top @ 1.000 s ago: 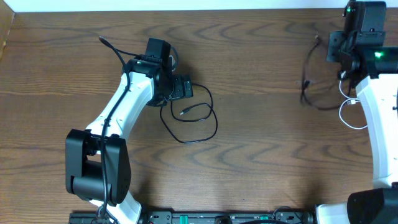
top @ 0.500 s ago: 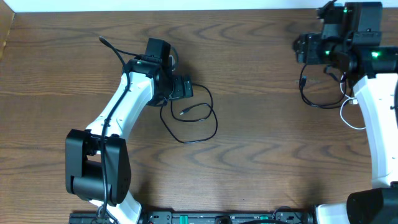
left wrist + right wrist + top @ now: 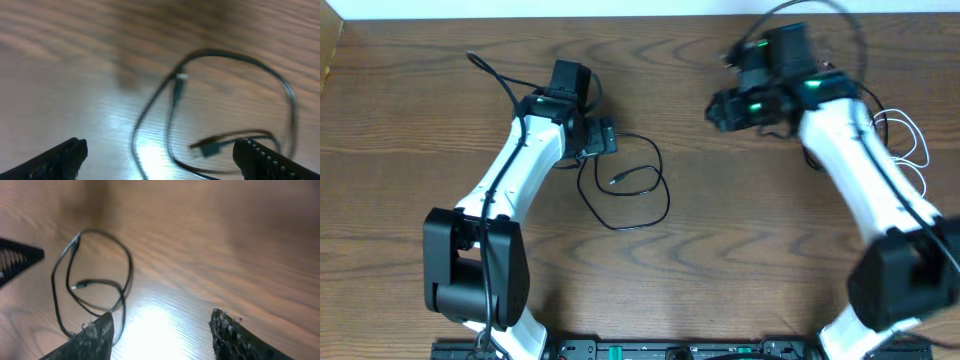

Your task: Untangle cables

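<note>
The black cable (image 3: 655,190) lies in loose loops on the wooden table, left of centre, with a plug end (image 3: 617,182) inside the loop. My left gripper (image 3: 607,138) hovers at the loop's upper left edge. It is open, and in the left wrist view the black cable (image 3: 172,115) and its plug (image 3: 207,148) lie on the wood between the fingers (image 3: 62,156). My right gripper (image 3: 716,112) is open over bare wood, right of the loop. The right wrist view shows nothing between its fingertips (image 3: 95,335); the black cable (image 3: 127,275) lies ahead to the left. The white cable (image 3: 912,140) coils at the far right.
The table's back edge (image 3: 640,14) runs close behind both grippers. A thick black wire of the right arm (image 3: 820,5) arches over that edge. The right arm's white link (image 3: 860,170) crosses the table's right side diagonally. The tip of the left gripper (image 3: 17,255) shows at the left of the right wrist view.
My right arm has swung left from the far right back corner toward the middle of the table, leaving the white cable behind. The left arm and the black loop have barely moved.
</note>
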Robot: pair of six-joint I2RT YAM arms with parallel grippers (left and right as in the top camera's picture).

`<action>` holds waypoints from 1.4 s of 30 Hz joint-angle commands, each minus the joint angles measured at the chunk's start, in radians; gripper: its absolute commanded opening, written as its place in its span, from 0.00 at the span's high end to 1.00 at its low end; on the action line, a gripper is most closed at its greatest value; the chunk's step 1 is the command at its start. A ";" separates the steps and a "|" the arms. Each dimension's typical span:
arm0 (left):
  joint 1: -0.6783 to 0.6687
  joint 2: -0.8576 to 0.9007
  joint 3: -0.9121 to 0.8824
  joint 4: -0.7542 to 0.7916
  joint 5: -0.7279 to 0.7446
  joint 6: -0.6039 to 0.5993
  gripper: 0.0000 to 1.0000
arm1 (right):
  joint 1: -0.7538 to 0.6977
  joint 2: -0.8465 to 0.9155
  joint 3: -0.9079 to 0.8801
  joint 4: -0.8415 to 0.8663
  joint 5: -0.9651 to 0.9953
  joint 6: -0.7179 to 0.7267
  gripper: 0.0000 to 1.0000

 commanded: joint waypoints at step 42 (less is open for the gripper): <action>0.085 -0.021 0.016 -0.065 -0.129 -0.064 0.02 | 0.378 0.337 -0.013 0.035 0.439 0.137 0.99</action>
